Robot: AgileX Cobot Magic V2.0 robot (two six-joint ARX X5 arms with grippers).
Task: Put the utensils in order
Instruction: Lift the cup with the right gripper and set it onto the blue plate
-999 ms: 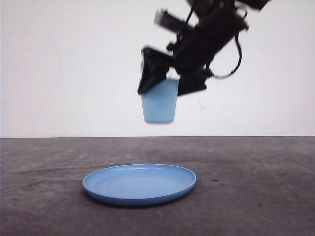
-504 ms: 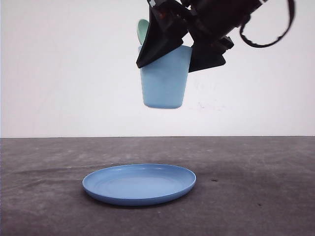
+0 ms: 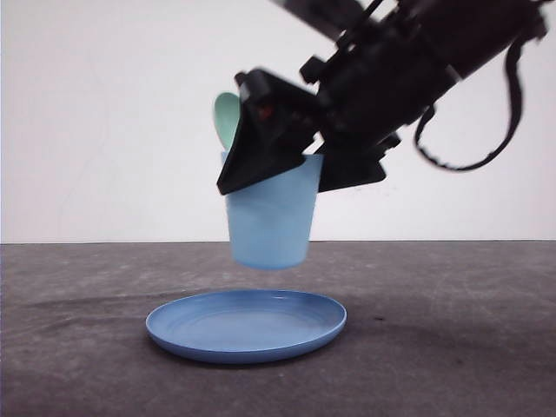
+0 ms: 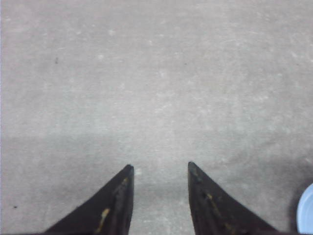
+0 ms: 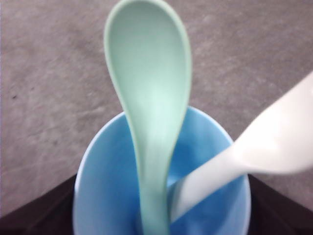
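Observation:
My right gripper (image 3: 294, 178) is shut on a light blue cup (image 3: 269, 221), held in the air a little above a round blue plate (image 3: 246, 324). The mint-green spoon (image 3: 228, 117) stands in the cup, its bowl sticking up past the rim on the left. In the right wrist view the spoon (image 5: 149, 98) and the white fork (image 5: 274, 142) both lean inside the cup (image 5: 105, 186), with dark fingers (image 5: 34, 213) on either side of the cup. My left gripper (image 4: 159, 169) is open over bare table, nothing between its fingers.
The dark grey table (image 3: 452, 347) stretches out around the plate, with a white wall behind. A sliver of the plate's rim (image 4: 307, 210) shows near the left gripper.
The right gripper with the cup rose, then came down and slightly left. The cup now hangs lower, closer to the plate and nearer the camera.

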